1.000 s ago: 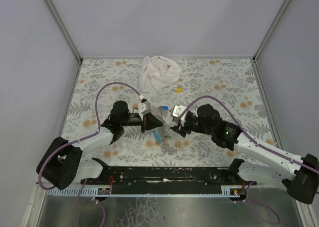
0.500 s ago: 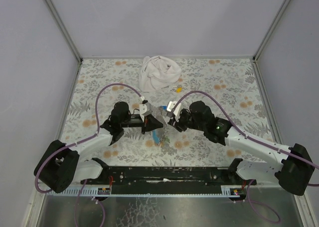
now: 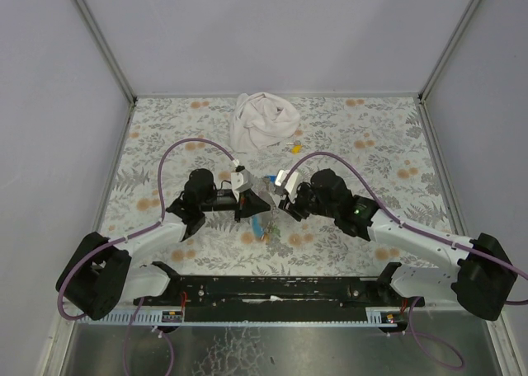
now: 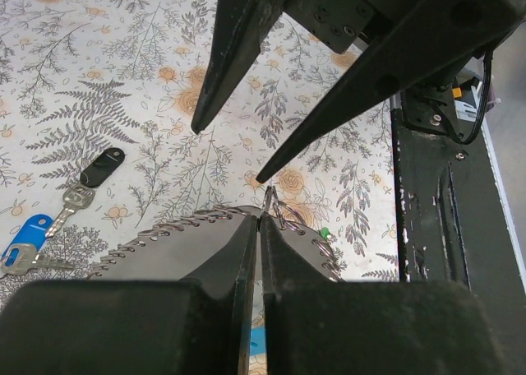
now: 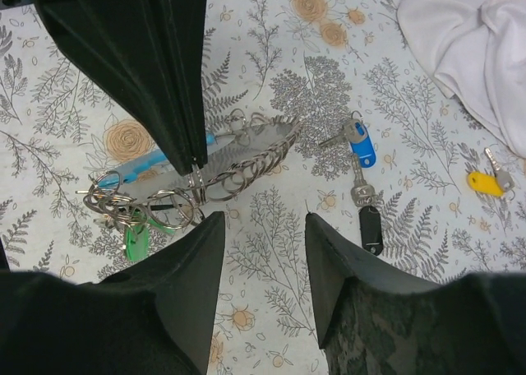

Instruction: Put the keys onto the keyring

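Observation:
My left gripper is shut on the keyring's grey strap, whose edge carries several small metal rings. In the right wrist view the strap hangs from the left gripper, showing its blue side, with a bunch of rings and a green-capped key lying at its lower end. My right gripper is open and empty, just right of the strap; it also shows in the left wrist view. A blue-capped key and a black-capped key lie on the table to the right.
A white cloth lies crumpled at the back of the floral table. A yellow-capped key lies near it. The two grippers meet at the table's middle. A black rail runs along the near edge.
My right gripper has moved left, closer to the left gripper and the strap. The left gripper has kept its hold and hardly moved.

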Controlling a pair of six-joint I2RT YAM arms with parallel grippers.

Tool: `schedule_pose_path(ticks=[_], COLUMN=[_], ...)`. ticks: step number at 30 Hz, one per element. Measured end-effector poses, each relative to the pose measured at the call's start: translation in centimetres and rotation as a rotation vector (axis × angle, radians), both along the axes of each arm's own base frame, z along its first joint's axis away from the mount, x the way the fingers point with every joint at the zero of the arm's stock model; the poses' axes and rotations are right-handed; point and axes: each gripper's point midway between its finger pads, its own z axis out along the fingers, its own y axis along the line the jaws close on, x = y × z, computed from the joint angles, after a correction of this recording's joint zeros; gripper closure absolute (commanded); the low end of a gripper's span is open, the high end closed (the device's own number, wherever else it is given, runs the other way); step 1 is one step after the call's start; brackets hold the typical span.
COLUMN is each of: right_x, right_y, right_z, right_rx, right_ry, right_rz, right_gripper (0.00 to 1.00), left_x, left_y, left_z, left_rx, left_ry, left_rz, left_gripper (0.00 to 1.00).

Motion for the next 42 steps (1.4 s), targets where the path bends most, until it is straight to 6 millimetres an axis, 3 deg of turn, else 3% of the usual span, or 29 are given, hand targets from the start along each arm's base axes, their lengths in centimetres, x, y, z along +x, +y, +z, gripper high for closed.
schedule_pose_path(ticks=[10, 18, 23, 28, 36, 42], right_x=[-1.2, -3.1, -4.2, -3.5, -2.5, -1.8], right_y=[0.2, 0.8, 0.7, 0.3, 0.6, 1.6], right_z=[-1.1, -1.3, -1.6, -1.3, 1.7, 1.6], right_rx=[0.005, 0.027, 0.019, 0.017, 0.079, 0.066], right_ry=[0.05, 0.121, 0.171, 0.16, 0.1, 0.11], right_rz=[0.043, 0.124, 0.159, 0.104, 0.068, 0.075], right_gripper=[0.46, 0.34, 0.33, 0.35, 0.46, 0.56], left_x=[0.1, 0.3, 0.5, 0.5, 0.5, 0.4], left_y=[0.0, 0.0, 0.1, 0.1, 0.1, 0.1], left_z=[0.0, 0.0, -0.1, -0.1, -0.1, -0.1], left_rx=[0.001, 0.002, 0.003, 0.003, 0.002, 0.002], left_ry=[0.005, 0.008, 0.013, 0.017, 0.018, 0.019], left_rz=[0.01, 0.022, 0.036, 0.037, 0.035, 0.034], left_gripper=[1.0, 1.0, 1.0, 1.0, 1.0, 1.0])
